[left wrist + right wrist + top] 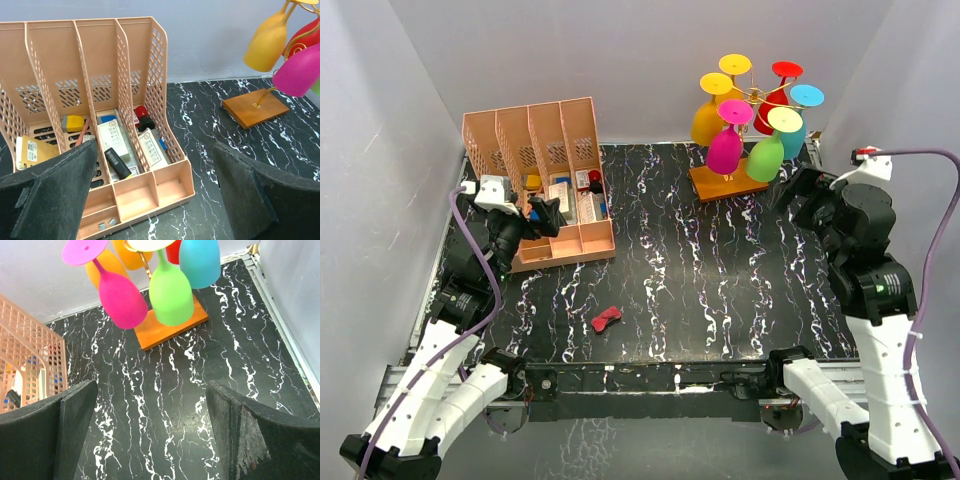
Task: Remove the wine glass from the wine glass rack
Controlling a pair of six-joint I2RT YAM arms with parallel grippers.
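Note:
The wine glass rack (757, 97) is a gold wire stand on an orange-brown wooden base (718, 185) at the back right of the black marble table. Several coloured wine glasses hang from it bowl-down, among them a magenta one (725, 148) and a green one (766, 155) at the front. My right gripper (798, 197) hovers open just right of the rack; its wrist view shows the magenta glass (120, 297), green glass (171, 290) and base (165, 330) ahead of the empty gripper (150, 425). My left gripper (546, 215), also open and empty (155, 185), hangs over the pink organiser.
A pink slotted file organiser (545, 170) with small office items stands at the back left, under my left gripper. A small red object (606, 319) lies on the table near the front middle. Grey walls close in the back and sides; a metal rail (280, 315) runs along the right edge.

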